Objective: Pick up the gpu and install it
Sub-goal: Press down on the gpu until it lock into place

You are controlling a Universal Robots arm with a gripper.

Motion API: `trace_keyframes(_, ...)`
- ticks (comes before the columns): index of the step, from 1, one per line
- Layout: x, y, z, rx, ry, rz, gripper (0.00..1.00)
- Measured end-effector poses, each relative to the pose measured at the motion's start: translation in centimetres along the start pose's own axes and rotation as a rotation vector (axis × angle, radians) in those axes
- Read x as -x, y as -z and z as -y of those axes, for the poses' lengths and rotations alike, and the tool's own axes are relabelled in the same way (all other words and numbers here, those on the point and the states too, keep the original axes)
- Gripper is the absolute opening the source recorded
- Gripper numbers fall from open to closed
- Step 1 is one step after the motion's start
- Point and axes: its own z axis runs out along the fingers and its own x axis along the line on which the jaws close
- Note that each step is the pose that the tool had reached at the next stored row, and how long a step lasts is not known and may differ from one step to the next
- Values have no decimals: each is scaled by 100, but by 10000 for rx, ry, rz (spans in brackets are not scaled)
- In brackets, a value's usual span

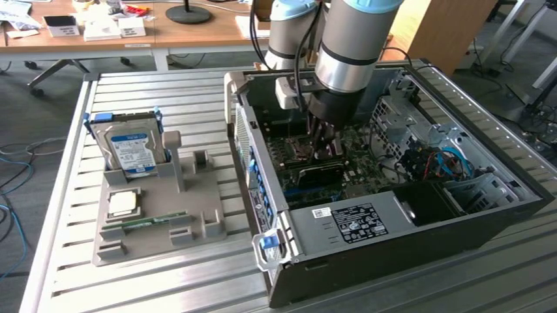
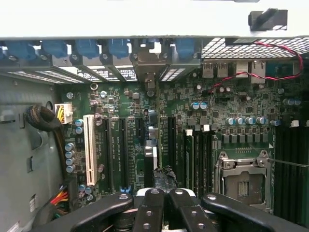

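My matt black pincer (image 2: 161, 212) hangs over glossy green motherboard (image 2: 193, 116); ribbed bare-metal bench (image 1: 156, 280) carries a grey plastic holder (image 1: 165, 208).

The exterior view looks down from high and some way off onto a slatted metal table (image 1: 174, 274), taking in the whole open computer case (image 1: 392, 195) toward 3 o'clock and a grey holder tray (image 1: 156, 215) toward 9 o'clock, with office desks far back at 12 o'clock. The arm (image 1: 348, 45) enters from 12 o'clock and reaches down into the case.

The wrist view sits on the arm, close inside the case, facing straight at the green motherboard (image 2: 193, 121), with the fingers (image 2: 149, 208) at 6 o'clock in its foreground.

Both views share the motherboard and the case's interior; the exterior view sees that board near its centre, under the arm.
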Motion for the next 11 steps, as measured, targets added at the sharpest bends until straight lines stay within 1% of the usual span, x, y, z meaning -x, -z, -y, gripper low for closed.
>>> trace_keyframes(4,-1,-51,-1,0,-1,0,11)
trace_keyframes(8,-2,-51,-1,1,-1,-3,11)
trace_keyframes(11,-3,-79,-1,0,-1,0,11)
